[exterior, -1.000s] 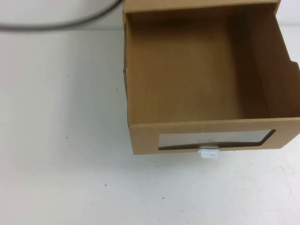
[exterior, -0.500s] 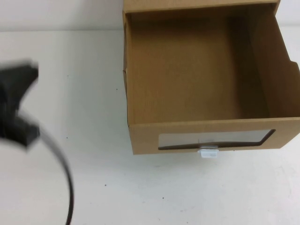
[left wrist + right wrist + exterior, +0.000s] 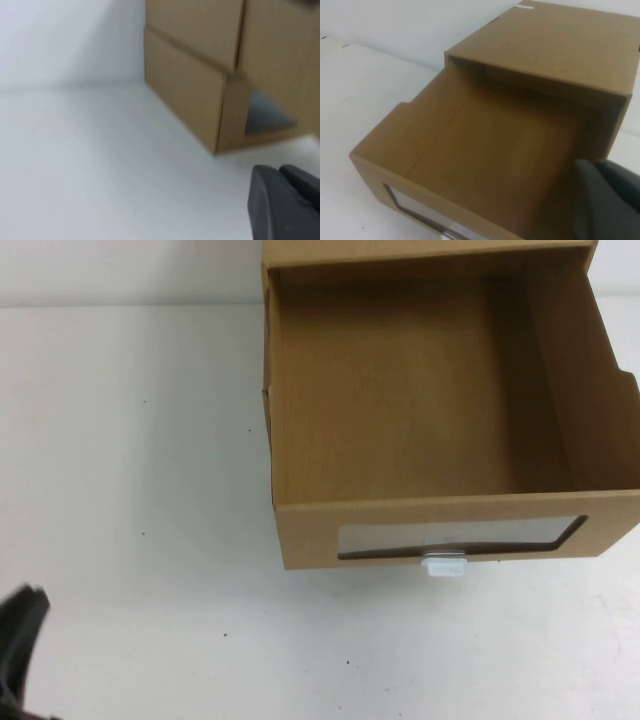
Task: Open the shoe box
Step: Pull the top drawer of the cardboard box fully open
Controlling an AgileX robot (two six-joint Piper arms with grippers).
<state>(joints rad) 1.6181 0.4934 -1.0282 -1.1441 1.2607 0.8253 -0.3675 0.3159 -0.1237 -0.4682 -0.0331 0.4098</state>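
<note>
The white table point(image 3: 130, 440) fills most of your high view, and its near and left edges run out of the picture. On it, toward the far right, stands the brown cardboard shoe box point(image 3: 310, 532). It is a sliding type and it is already open.

You get only a thin strip of its outer sleeve point(image 3: 420, 250) along the top of the high view, the rest being cut off. The right wrist view shows the sleeve's flat top, though that is clipped at the picture's edge too.

The drawer point(image 3: 400, 400) is pulled out toward the robot. Its bare floor and inner walls are exposed, and its right wall is partly cut off by the picture's edge in the high view.

In the front panel is a pale window point(image 3: 450, 535) with a dark slit along its lower edge. You cannot make out what lies behind it. Just under the window a small white tab point(image 3: 444, 564) sticks out from the panel's bottom edge.

The left gripper point(image 3: 18, 640) shows only as a dark blurred shape in the near left corner of the high view, well apart from the box. You cannot tell whether it is released or clenched.

The right gripper point(image 3: 605, 195) is outside the high view. Its own camera shows a dark part of it over the drawer's open corner, and it is clenched.
</note>
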